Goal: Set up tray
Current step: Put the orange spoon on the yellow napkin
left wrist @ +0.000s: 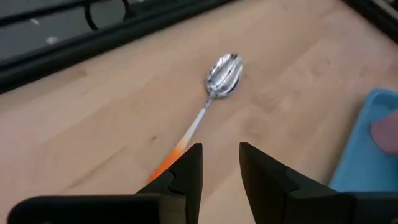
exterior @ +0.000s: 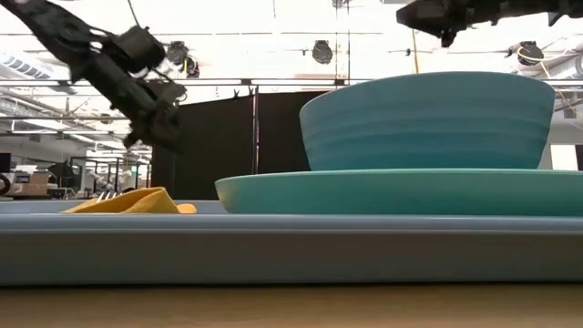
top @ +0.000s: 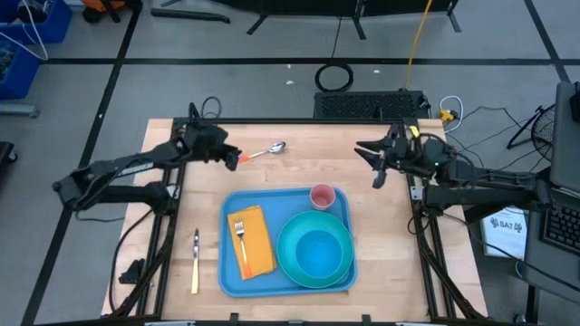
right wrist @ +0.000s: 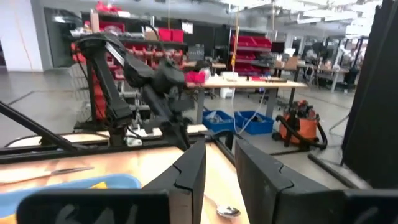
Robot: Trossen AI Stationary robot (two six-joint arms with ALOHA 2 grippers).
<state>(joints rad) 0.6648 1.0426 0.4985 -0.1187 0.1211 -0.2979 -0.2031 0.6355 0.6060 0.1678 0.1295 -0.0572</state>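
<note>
On light wood table (top: 381, 254), tray (top: 237, 277), spoon (top: 265, 151), perhaps warehouse shelving behind.

A: Surface?
B: Pale wood tabletop (top: 290, 172).
A: Items resting directly on it?
B: Blue tray (top: 237, 276) at centre front. Knife (top: 195, 261) just left of the tray, apart from it. Spoon (top: 263, 151) with an orange handle beyond the tray, towards the back.
</note>
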